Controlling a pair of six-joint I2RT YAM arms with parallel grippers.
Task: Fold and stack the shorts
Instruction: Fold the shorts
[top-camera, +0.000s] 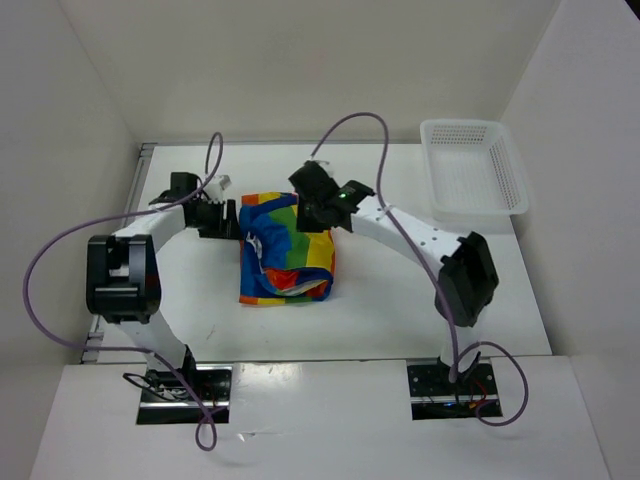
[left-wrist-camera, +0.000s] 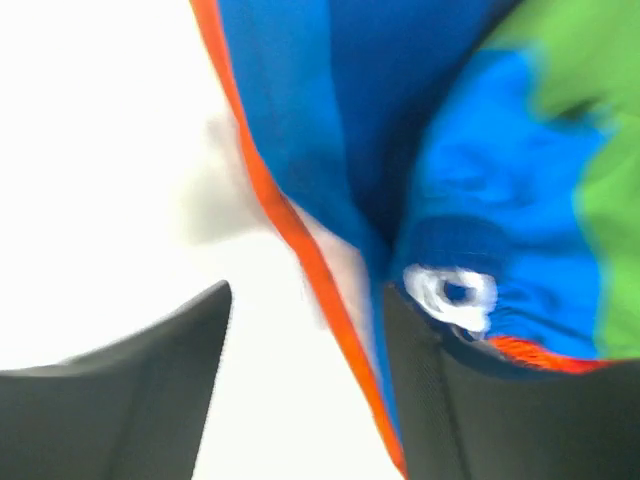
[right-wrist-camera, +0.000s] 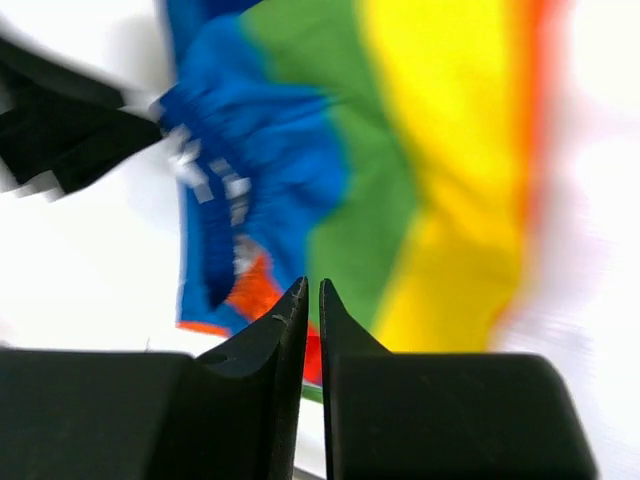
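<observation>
At the table's centre the shorts lie folded but bulky. The left tool, at their ten o'clock, is released; the right tool, at one o'clock, is clenched empty. Folding seems nearly done; I think flattening comes next.

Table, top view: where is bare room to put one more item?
Free: the near strip between the shorts and the table edge, and the far strip behind them. Crowded: beside the shorts at left gripper and right gripper, and the basket corner.
</observation>
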